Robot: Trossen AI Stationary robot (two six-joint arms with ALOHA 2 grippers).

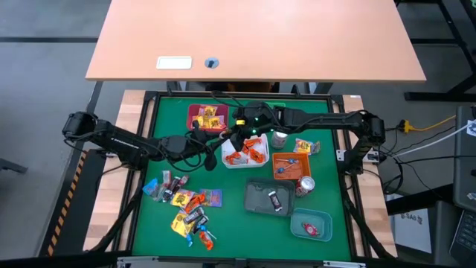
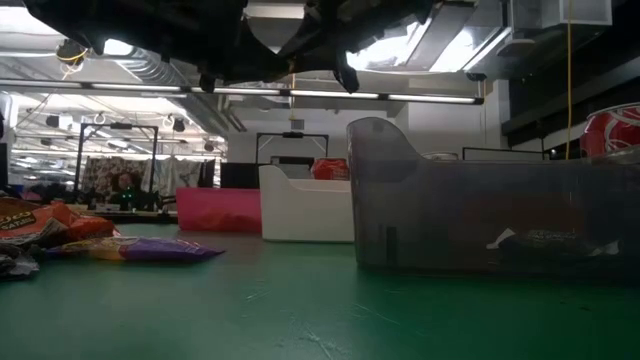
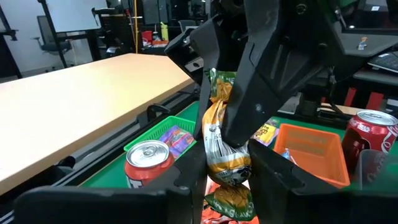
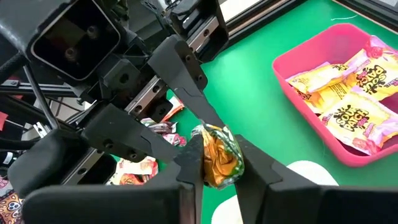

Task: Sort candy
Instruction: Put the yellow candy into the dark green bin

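Both grippers meet over the white tray [image 1: 245, 158], which holds orange sweets. Between them is one candy [image 3: 225, 158] in an orange, green and white wrapper, also seen as the candy [image 4: 217, 154] in the right wrist view. My left gripper [image 1: 225, 144] reaches in from the table's left, my right gripper [image 1: 244, 135] from the right. Each is shut on this candy. More candy lies in a loose pile [image 1: 187, 207] on the green mat near the left front. My left gripper [image 3: 227, 186] pinches the candy's one end [image 3: 229, 180] between its two fingers. The candy is lifted clear above the white tray. My right gripper [image 4: 217, 168] pinches the same candy by its crumpled wrapper [image 4: 219, 163] between its two fingers, right beside the left gripper's fingers [image 4: 198, 102].
Pink tray [image 1: 207, 117] with yellow sweets, green tray [image 3: 163, 127], orange tray [image 1: 291, 164], grey tray [image 1: 269, 198] and teal tray [image 1: 311, 225] ring the centre. A soda can [image 1: 279, 137] and a red can [image 1: 306, 184] stand by the orange tray. Bare mat lies at the near middle.
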